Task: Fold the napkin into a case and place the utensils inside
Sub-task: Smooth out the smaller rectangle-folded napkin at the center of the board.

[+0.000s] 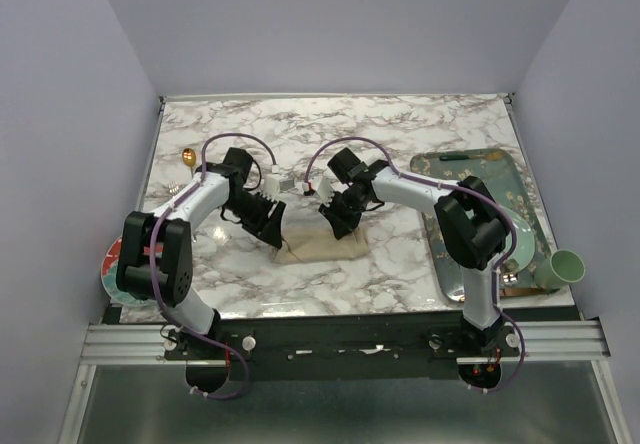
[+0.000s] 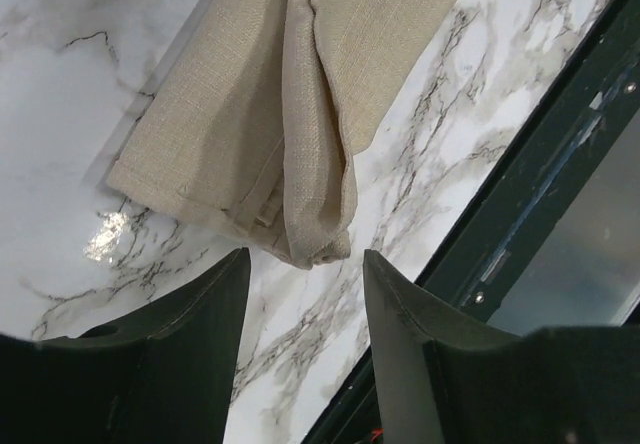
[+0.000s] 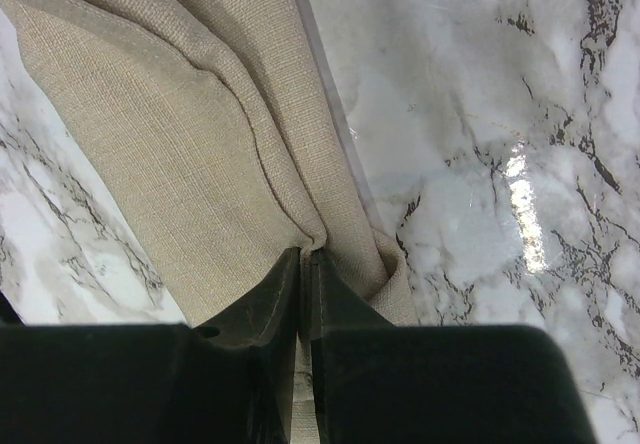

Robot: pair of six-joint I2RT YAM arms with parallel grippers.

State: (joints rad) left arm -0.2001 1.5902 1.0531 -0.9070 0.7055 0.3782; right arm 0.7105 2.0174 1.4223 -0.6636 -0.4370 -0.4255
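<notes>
The napkin lies half folded, right tool pinching its fold, left tool released, gold spoon not yet inside.

A marble-patterned desk carries a floral tray along its right edge. A pale green plate lies in the tray's near half, partly hidden. A light green cup stands upright at the desk's near right corner, on the tray. Another plate, with a red rim, sits at the near left edge.

beige napkin, marble table, patterned tray
</notes>
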